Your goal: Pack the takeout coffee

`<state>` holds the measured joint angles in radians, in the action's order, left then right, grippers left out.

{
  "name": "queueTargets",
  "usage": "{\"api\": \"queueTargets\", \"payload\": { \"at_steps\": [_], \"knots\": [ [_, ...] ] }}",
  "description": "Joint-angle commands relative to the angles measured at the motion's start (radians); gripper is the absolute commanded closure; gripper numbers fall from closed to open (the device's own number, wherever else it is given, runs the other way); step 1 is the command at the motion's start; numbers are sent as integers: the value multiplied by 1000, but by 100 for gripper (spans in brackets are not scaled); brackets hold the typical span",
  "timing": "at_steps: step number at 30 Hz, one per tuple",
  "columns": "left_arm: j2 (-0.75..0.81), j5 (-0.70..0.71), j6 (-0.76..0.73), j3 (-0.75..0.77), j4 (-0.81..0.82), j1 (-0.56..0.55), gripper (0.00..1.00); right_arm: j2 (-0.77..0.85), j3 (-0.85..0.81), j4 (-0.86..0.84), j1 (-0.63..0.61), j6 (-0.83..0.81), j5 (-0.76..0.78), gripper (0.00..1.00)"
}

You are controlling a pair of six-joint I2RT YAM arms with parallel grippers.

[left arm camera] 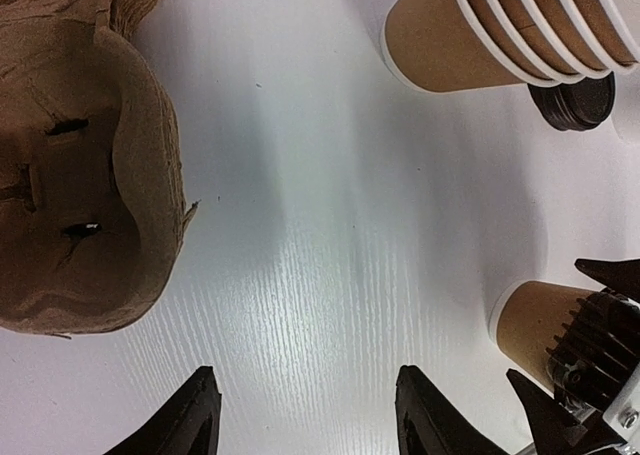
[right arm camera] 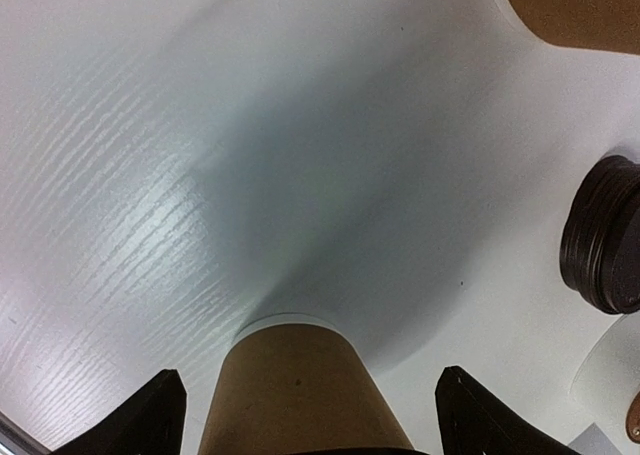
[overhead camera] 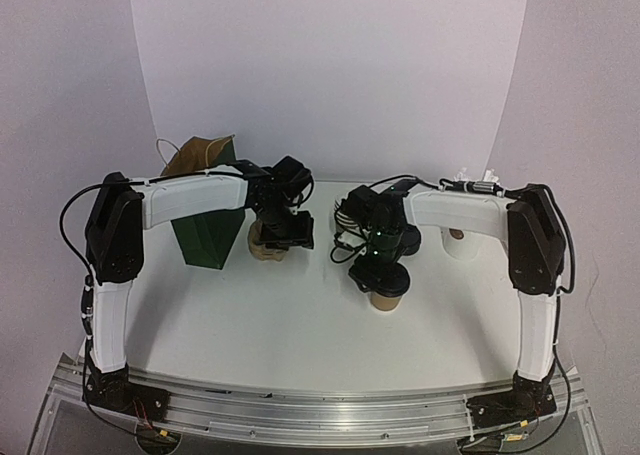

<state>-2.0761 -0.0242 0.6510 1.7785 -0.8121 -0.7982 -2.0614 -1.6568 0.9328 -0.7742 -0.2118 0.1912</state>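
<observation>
A brown kraft cup stands upright on the white table, with a white edge at its foot. It sits between the fingertips of my right gripper, which is open, with a gap on each side of the cup. From above the same cup shows under that gripper. A dark edge shows at the cup's top; whether that is a lid I cannot tell. My left gripper is open over bare table, just right of the pulp cup carrier. Black lids lie stacked at the right.
A stack of kraft cups lies beyond the left gripper, next to the black lids. A dark green bag with brown paper in it stands at the back left. A white cup stands behind the right arm.
</observation>
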Motion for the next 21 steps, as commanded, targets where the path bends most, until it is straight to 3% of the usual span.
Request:
{"api": "queueTargets", "payload": {
  "at_steps": [1,21],
  "knots": [
    [-12,-7,-20,61,12,-1,41,85,54,9,-1,19,52,14],
    [-85,-60,-59,176,-4,-1,41,368,402,14,206,72,159,10]
  ]
}}
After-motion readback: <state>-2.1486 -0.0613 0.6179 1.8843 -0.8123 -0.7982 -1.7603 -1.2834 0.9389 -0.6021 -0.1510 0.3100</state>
